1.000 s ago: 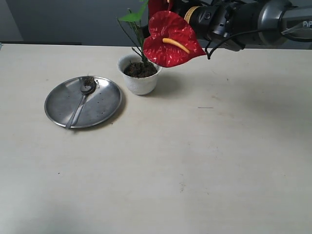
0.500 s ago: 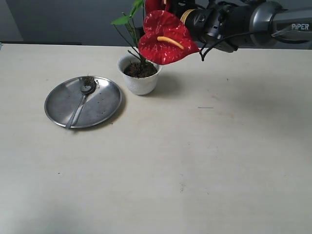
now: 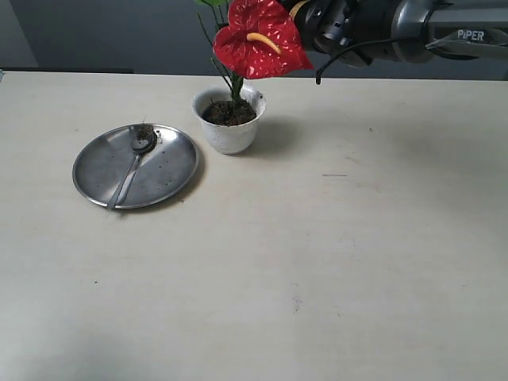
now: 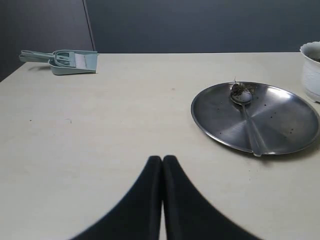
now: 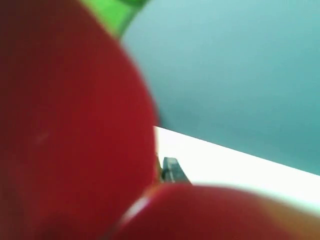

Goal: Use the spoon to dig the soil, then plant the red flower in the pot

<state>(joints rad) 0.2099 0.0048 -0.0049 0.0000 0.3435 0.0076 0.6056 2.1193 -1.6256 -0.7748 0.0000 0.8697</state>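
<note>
Exterior: the red flower [image 3: 260, 40] stood upright with its stems in the soil [image 3: 228, 113] of the pot [image 3: 230, 136]. The right hand [image 3: 308, 16] was clamped on it at 3 o'clock of the bloom. The spoon [image 3: 133, 163] lay on the plate [image 3: 171, 167], at 8 o'clock from the pot.

Left wrist: the left hand [image 4: 162, 167] had its fingers pressed together, empty, over the counter [image 4: 100, 125].

Right wrist: the blurred bloom covered the left and bottom of the frame.

Soft even light, faint shadow right of pot [image 3: 230, 136], dull sheen on plate [image 4: 285, 117], flower [image 5: 65, 125] a close red blur in right wrist view
</note>
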